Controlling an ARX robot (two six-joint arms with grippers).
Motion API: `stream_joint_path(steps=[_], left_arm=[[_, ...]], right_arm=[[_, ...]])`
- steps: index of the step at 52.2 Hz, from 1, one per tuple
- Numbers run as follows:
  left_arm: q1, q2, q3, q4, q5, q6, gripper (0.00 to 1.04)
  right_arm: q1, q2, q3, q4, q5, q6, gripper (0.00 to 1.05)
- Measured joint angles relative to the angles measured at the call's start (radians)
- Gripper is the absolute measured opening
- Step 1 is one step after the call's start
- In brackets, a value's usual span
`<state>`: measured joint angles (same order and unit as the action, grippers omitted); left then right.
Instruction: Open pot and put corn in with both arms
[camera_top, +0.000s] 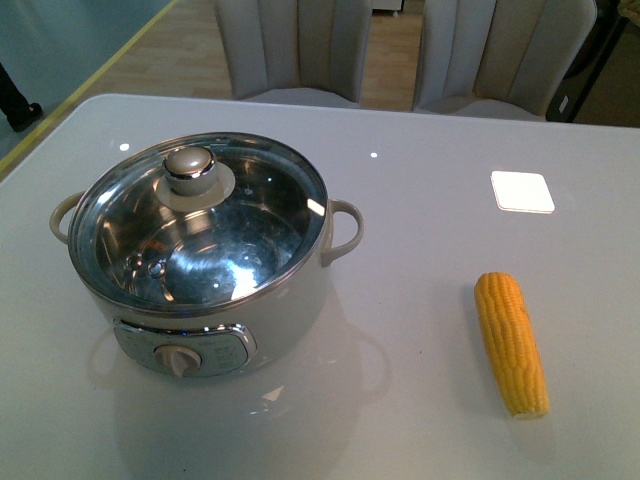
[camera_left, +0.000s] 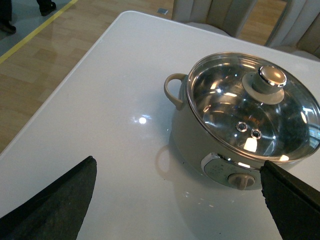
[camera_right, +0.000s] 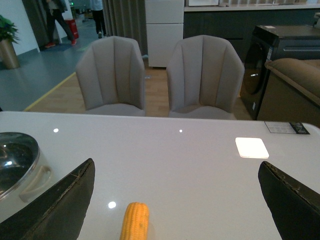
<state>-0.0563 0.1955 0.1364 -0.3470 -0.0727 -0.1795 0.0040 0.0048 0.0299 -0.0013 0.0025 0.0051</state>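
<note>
Left gripper (camera_left: 177, 166), right gripper (camera_right: 176, 165) — jaws wide apart, gripping nothing, touching nothing.

Open tabletop (camera_top: 420, 230) between pot (camera_top: 295, 315) and corn (camera_top: 511, 342)

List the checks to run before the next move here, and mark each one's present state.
1. The lid is seated on the pot: ok, so it has to come off first.
2. The knob is unobstructed: ok.
3. The left gripper is open and empty: ok.
4. The right gripper is open and empty: ok.
5. The corn lies free on the table, apart from the pot: ok.
6. Pot switched off and cool: cannot tell.
</note>
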Motion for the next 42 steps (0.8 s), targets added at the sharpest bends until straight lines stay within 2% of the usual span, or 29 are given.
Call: stream_joint_path(steps=[7,14,33,42], left_arm=[[-0.037,0.017,0.003,0.005,-0.005,-0.018,0.98],[-0.092,0.158,0.021,0.131,-0.018,-0.034,0.98],[-0.107,0.937,0.283,0.803,-0.017,0.013,0.98],[-0.109,1.27,0.425,1.04,-0.008,0.058,0.98]], right_arm=[[0.0,0.0,0.0,0.0,0.0,0.0,0.96],[0.0,0.0,0.0,0.0,0.0,0.0,0.96],[0.0,0.0,0.0,0.0,0.0,0.0,0.96],[0.0,0.0,0.0,0.0,0.0,0.0,0.96]])
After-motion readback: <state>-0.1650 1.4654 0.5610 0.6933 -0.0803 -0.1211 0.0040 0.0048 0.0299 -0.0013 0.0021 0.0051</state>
